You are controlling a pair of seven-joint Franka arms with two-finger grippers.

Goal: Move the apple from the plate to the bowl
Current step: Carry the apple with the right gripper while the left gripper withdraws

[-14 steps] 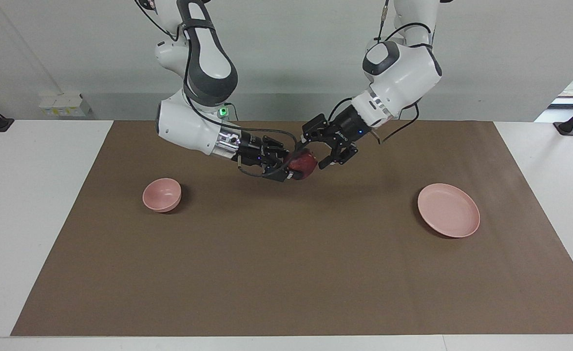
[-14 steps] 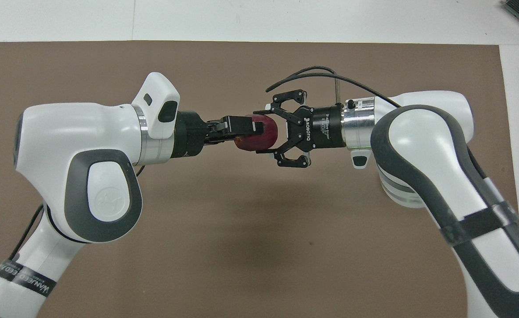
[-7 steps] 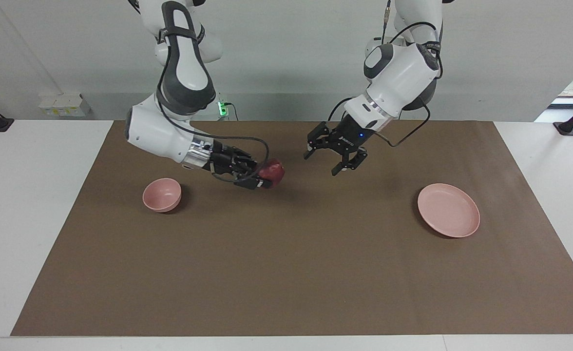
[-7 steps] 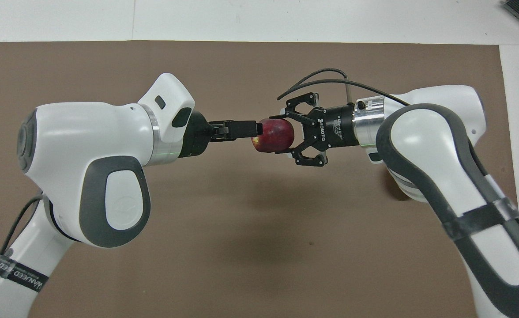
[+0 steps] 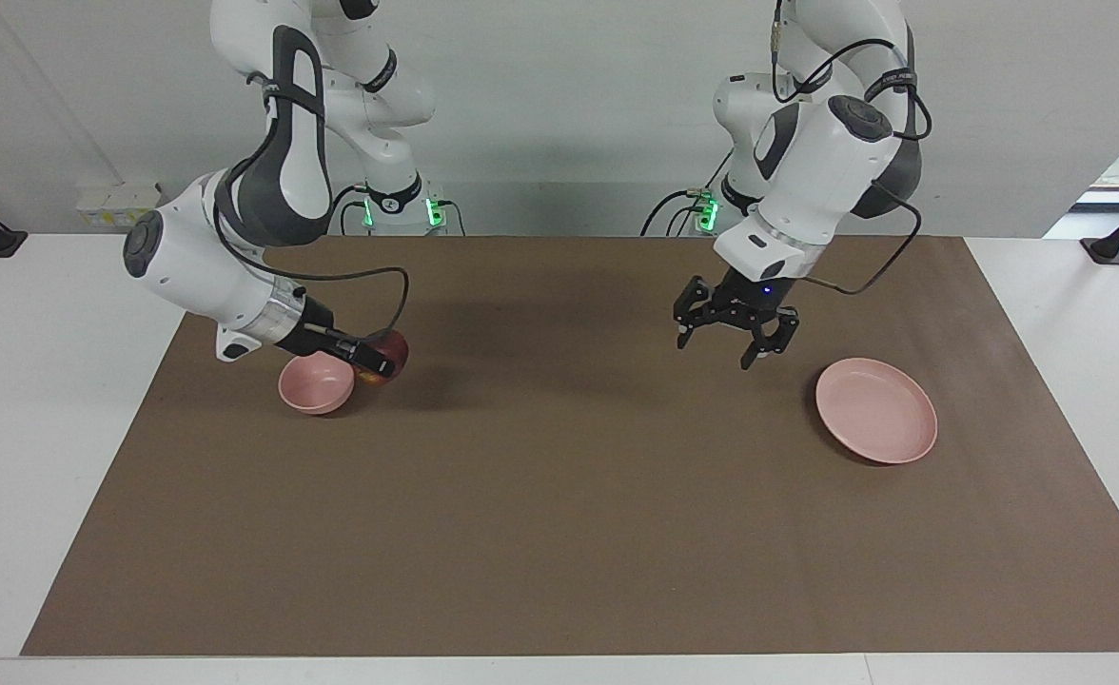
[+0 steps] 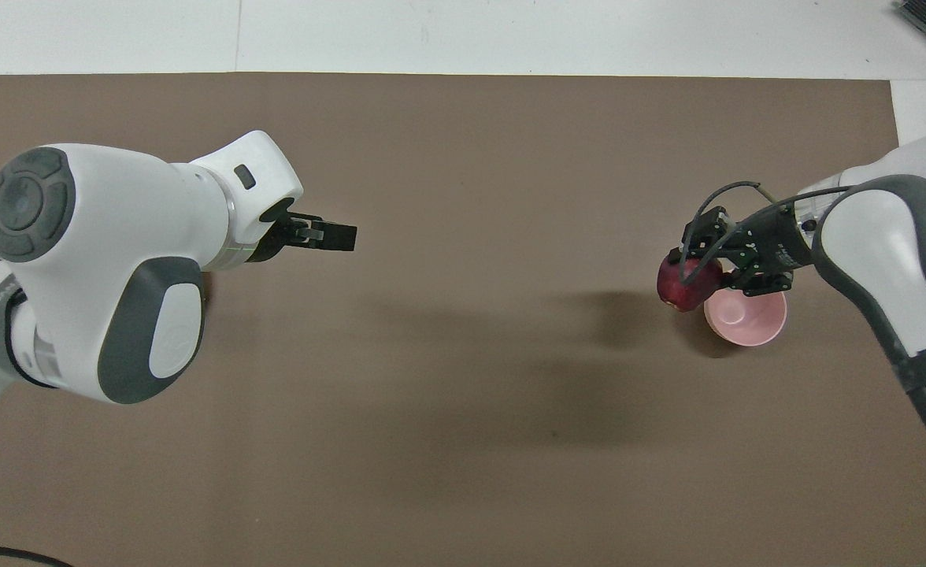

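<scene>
My right gripper (image 5: 379, 362) is shut on the dark red apple (image 5: 390, 354) and holds it well above the table, near the small deep pink bowl (image 5: 313, 384), on the side toward the table's middle. The overhead view shows the same gripper (image 6: 699, 274), the apple (image 6: 679, 285) and the bowl (image 6: 749, 316). My left gripper (image 5: 723, 344) is open and empty, raised over the mat near the wide pink plate (image 5: 875, 410), which holds nothing. In the overhead view the left gripper (image 6: 339, 236) shows edge-on and the left arm hides the plate.
A brown mat (image 5: 559, 495) covers most of the white table (image 5: 55, 381). Only the bowl and the plate stand on it. Cables hang from both wrists.
The left gripper let go of the apple and drew back toward the plate. The right gripper carried the apple from over the table's middle down toward the bowl.
</scene>
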